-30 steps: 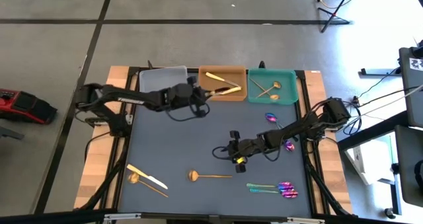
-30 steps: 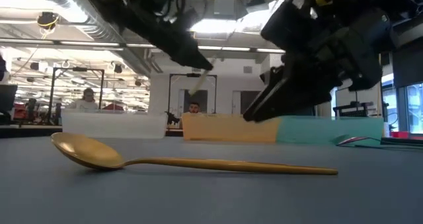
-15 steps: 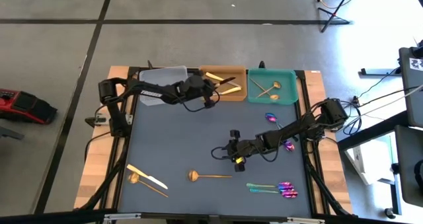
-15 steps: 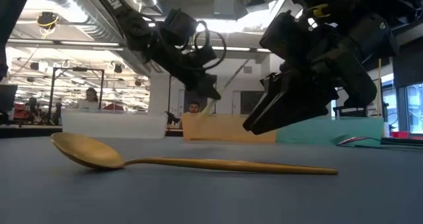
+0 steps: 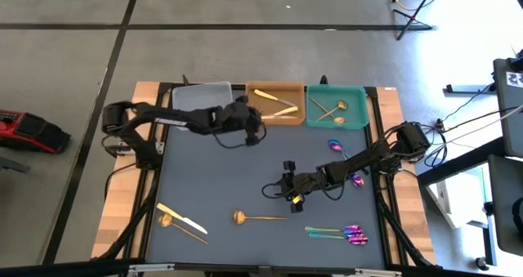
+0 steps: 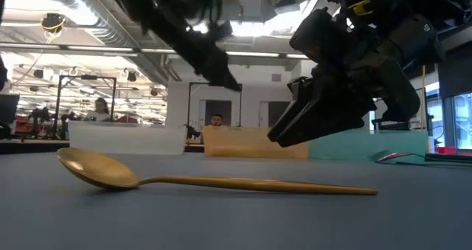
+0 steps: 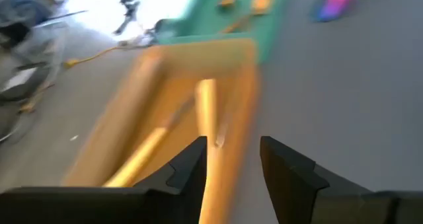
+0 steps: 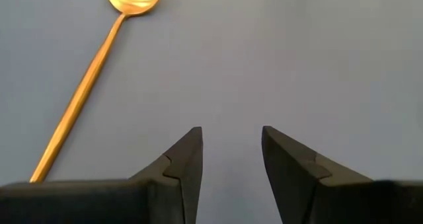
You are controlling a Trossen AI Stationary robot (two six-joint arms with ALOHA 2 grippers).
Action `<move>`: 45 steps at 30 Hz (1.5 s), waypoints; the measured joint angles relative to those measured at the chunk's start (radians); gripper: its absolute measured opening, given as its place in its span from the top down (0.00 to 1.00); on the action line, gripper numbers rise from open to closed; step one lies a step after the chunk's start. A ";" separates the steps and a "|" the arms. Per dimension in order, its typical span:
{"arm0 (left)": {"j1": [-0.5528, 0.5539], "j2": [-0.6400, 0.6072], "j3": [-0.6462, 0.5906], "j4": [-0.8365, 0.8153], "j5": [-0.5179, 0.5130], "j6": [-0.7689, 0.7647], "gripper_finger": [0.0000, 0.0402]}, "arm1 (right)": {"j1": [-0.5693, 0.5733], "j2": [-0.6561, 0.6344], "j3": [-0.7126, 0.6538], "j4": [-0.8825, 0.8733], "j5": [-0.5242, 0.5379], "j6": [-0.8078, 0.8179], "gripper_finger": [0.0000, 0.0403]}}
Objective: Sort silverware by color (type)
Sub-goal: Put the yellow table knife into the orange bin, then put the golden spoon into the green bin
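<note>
Three trays stand in a row along the far edge of the table (image 5: 212, 187), and they explain the layout: the brown tray (image 5: 276, 113) holds pale gold pieces (image 5: 274, 97), the teal tray (image 5: 337, 118) holds copper spoons (image 5: 331, 109), and the clear tray (image 5: 200, 97) looks bare, probably meant for the purple pieces. The left tool (image 5: 255, 128) sits at the brown tray's near edge with its fingers apart and nothing between them, which suits a piece just let go there. The right tool (image 5: 292, 197) hangs open and empty over mid-table, aimed toward the gold spoon (image 5: 257, 218), likely the next pick. Unsorted silverware remains: a knife and spoon (image 5: 181, 221) near the left corner, and purple pieces (image 5: 339, 233) at the right.
</note>
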 joint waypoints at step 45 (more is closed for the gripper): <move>-0.692 0.441 0.002 0.278 0.037 -0.575 0.72 | 0.504 -0.060 0.000 0.055 0.286 0.275 0.65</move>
